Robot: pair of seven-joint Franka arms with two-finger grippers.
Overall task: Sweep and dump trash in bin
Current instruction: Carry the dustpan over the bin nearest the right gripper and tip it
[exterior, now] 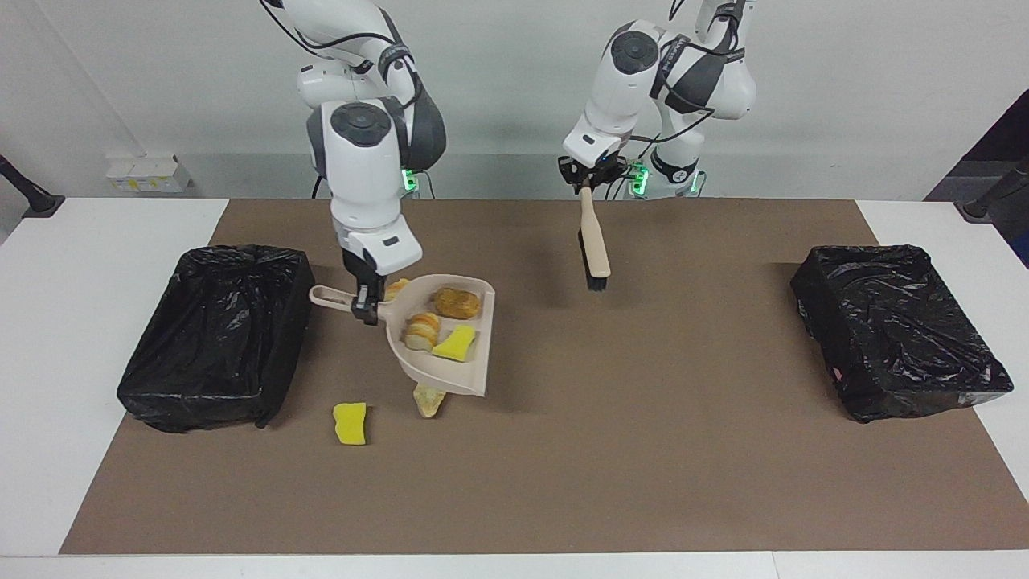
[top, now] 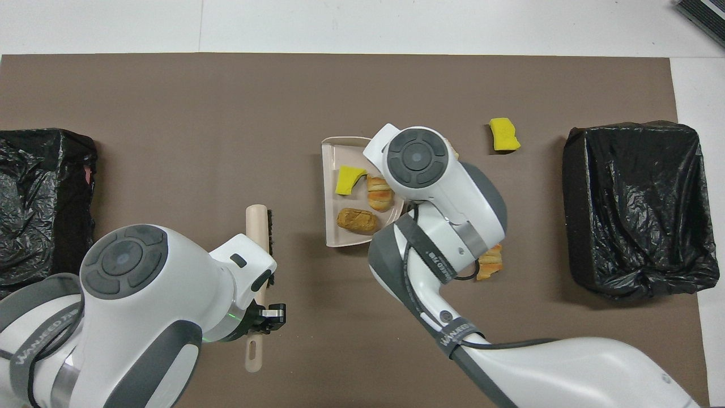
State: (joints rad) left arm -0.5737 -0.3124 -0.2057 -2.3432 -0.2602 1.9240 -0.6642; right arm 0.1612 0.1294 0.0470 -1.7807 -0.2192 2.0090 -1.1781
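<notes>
The right gripper [exterior: 366, 310] has its fingers clamped on the raised dustpan [exterior: 450, 366], which carries three pieces of trash [exterior: 454, 303]; the left gripper [exterior: 586, 178] has its fingers clamped on the brush [exterior: 594, 245].

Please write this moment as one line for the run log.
right gripper: holds dustpan aloft, three scraps inside | left gripper: holds brush aloft

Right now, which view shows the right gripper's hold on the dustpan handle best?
The facing view: the right gripper is shut on the handle of the raised dustpan, in plain sight. In the overhead view the right arm's own wrist covers the grip; only the dustpan's tray with three scraps shows.
</notes>
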